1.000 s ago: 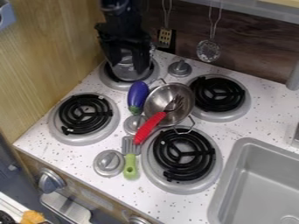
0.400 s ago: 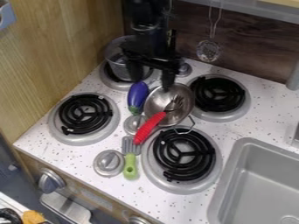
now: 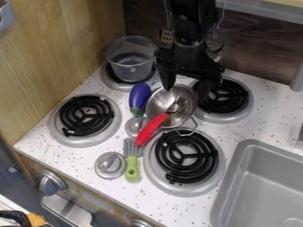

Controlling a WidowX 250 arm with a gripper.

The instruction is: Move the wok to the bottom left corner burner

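Well — hand (image 3: pixel 186 91) spread over wok (image 3: pixel 156 104) rim, perhaps touching — red-handled fork (image 3: pixel 151 129) partly inside.

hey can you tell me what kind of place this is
It looks like a toy kitchen: a speckled countertop with four coil burners, a grey sink basin set in at the right, and stove knobs along the front.

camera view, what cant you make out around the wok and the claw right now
All in the camera view:
- Part of the burner right of the wok: hidden by the claw.
- Part of the hanging strainer: behind the arm.
- The wok's underside: hidden by its bowl.
- Whether the claw touches the wok: unclear from this angle.
- The sink's right side: cut off by the edge.
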